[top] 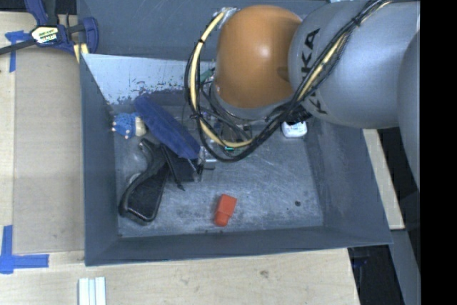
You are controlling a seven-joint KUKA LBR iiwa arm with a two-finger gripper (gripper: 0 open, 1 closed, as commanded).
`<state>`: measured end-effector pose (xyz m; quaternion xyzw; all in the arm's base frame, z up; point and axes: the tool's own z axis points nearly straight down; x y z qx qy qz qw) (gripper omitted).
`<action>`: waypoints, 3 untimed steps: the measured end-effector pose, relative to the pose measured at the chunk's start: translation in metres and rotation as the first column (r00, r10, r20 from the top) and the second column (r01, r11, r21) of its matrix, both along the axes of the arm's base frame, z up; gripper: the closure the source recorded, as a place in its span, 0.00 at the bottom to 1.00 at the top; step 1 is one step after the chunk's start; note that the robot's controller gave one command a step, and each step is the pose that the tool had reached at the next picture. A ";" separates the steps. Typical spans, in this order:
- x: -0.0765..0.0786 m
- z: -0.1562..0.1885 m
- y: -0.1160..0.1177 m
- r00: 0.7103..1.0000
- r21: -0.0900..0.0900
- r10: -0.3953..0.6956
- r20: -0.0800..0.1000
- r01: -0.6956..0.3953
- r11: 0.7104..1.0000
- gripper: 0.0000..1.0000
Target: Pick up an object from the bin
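Note:
My gripper (208, 156) is low in the middle of the bin, mostly hidden under the arm's orange cover. It sits at the right end of a long blue object (166, 128) that lies slanted from upper left to lower right. A black handle-shaped tool (147, 189) lies just below and left of it, one end reaching up to the gripper. A small orange-red block (225, 210) lies alone on the floor below the gripper, apart from it.
A small blue and white piece (126, 126) rests by the left wall next to the blue object. A white item (294, 128) peeks out from under the arm at the right. The arm fills the bin's upper right.

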<state>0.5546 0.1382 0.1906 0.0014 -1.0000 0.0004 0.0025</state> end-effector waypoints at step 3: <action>0.055 0.086 0.010 1.000 0.003 -0.006 0.018 0.006 1.000 1.00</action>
